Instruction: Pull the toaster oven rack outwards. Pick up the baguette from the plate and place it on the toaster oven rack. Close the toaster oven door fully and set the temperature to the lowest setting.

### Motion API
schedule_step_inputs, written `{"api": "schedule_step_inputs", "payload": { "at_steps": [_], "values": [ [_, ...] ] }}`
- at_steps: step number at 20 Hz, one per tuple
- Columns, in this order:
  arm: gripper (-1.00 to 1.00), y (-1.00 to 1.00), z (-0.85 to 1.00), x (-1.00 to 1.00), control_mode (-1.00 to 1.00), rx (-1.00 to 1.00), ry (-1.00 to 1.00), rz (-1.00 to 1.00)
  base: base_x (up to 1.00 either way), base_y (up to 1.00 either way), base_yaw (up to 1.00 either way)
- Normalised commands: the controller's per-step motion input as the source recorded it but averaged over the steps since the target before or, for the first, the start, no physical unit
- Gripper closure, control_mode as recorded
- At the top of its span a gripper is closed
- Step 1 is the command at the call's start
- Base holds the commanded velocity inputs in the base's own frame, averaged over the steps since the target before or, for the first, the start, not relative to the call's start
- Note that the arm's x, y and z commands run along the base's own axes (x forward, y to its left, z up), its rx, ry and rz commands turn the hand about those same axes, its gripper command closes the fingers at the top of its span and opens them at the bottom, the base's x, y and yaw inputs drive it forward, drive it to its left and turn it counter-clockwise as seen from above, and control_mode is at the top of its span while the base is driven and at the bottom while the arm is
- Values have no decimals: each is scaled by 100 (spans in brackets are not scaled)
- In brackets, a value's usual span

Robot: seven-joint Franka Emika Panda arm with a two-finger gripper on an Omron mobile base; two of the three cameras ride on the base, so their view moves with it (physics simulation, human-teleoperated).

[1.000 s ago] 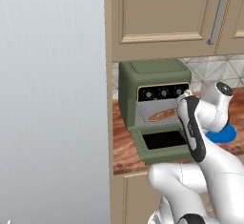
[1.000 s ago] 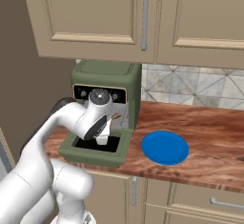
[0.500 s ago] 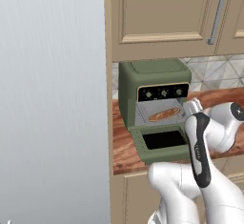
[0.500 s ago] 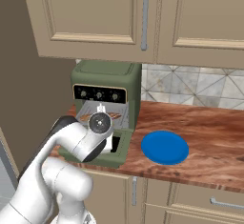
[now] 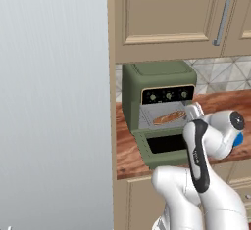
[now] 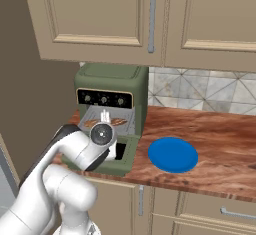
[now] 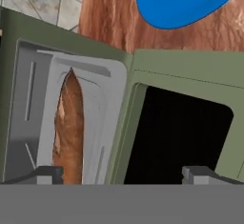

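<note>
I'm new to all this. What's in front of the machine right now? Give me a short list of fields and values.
toaster oven: olive green, on the wooden counter, under the cabinets
toaster oven door: open, folded down flat
toaster oven rack: grey, inside the opening
baguette: lying on the rack
plate: blue, bare, on the counter beside the oven
fingers: spread wide, holding nothing, above the open door
left to do: door not yet closed
</note>
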Motion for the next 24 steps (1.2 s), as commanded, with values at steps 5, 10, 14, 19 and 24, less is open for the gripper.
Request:
{"api": "schedule_step_inputs", "payload": {
  "at_steps": [5,10,14,19,24],
  "values": [
    [-100,0,0,15,-100,0,0,0,0,0,0],
    [-100,0,0,-7,-100,-1,-1,14,0,0,0],
    [-100,0,0,-27,-100,-12,0,28,0,0,0],
    [-100,2,-2,-34,-100,-25,-7,24,0,0,0],
    [-100,2,0,-39,-100,-23,-7,18,0,0,0]
  ]
}}
